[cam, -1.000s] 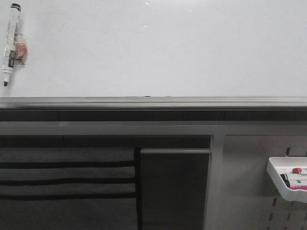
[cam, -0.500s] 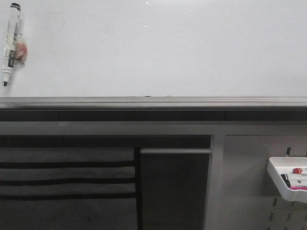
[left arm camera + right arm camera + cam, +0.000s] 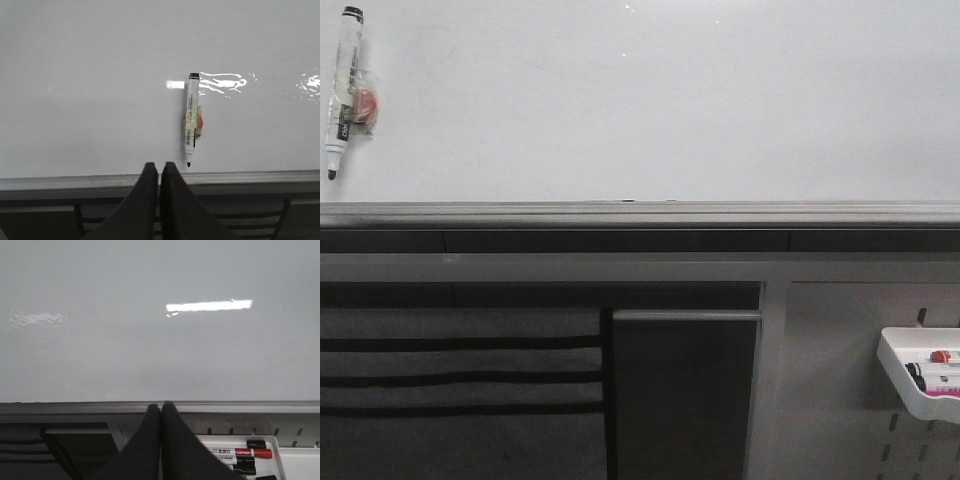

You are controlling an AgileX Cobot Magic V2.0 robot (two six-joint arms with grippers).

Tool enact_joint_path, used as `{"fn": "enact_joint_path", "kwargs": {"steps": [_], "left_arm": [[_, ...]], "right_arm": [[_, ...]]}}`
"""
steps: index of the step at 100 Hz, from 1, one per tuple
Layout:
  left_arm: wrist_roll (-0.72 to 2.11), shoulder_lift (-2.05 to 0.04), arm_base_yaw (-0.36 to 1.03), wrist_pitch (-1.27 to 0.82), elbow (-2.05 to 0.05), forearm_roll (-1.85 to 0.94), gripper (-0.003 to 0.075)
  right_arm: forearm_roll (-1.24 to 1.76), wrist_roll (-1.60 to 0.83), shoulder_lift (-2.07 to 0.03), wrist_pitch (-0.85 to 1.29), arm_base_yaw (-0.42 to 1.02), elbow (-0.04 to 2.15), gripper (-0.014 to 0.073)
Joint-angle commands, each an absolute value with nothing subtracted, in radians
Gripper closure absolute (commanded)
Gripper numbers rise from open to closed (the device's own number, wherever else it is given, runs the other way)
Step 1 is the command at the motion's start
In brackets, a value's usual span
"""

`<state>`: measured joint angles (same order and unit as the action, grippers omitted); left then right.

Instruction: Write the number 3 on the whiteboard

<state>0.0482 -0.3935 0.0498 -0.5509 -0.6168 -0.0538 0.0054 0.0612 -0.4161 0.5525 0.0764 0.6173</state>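
The left gripper (image 3: 159,172), its two fingers pressed together and holding nothing, sits just below the grey rail (image 3: 240,177) of the whiteboard (image 3: 90,85). One capless marker (image 3: 192,119) hangs tip-down on the board just beside and above it. The right gripper (image 3: 160,412), likewise pressed together and empty, faces bare board (image 3: 150,350); a white tray (image 3: 272,447) near it holds one red marker (image 3: 245,453) and at least two black markers (image 3: 240,462).

Grey pegboard panel (image 3: 840,380) lower right; white tray (image 3: 920,375) hung on it.
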Motion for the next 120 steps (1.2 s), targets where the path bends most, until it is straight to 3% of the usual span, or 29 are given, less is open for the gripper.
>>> {"fn": "enact_joint_path", "kwargs": {"steps": [1,58,67,82,89,98,120], "left_arm": [[0.050,-0.432,0.049,-0.481,-0.651,-0.054,0.0738],[0.052,-0.469,0.049,-0.474,-0.651,-0.033,0.0724],[0.052,-0.469,0.049,-0.473,-0.651,-0.033,0.0596],[0.052,-0.469,0.049,-0.473,-0.651,-0.042,0.0160],[0.052,-0.469,0.049,-0.473,-0.651,-0.065,0.0047],[0.052,-0.469,0.049,-0.473,-0.651,-0.083,0.0020],[0.052,-0.469,0.049,-0.473,-0.651,-0.083,0.0055]], "right_arm": [[0.000,0.046,-0.445,0.469,0.072,0.651,0.0668],[0.000,0.046,-0.455,0.460,0.072,0.651,0.0641],[0.000,0.046,-0.455,0.460,0.072,0.651,0.0524],[0.000,0.046,-0.455,0.462,0.072,0.651,0.0164],[0.000,0.046,-0.455,0.462,0.072,0.651,0.0044],[0.000,0.046,-0.455,0.462,0.072,0.651,-0.0012],[0.000,0.046,-0.455,0.462,0.072,0.651,-0.0010]]}}
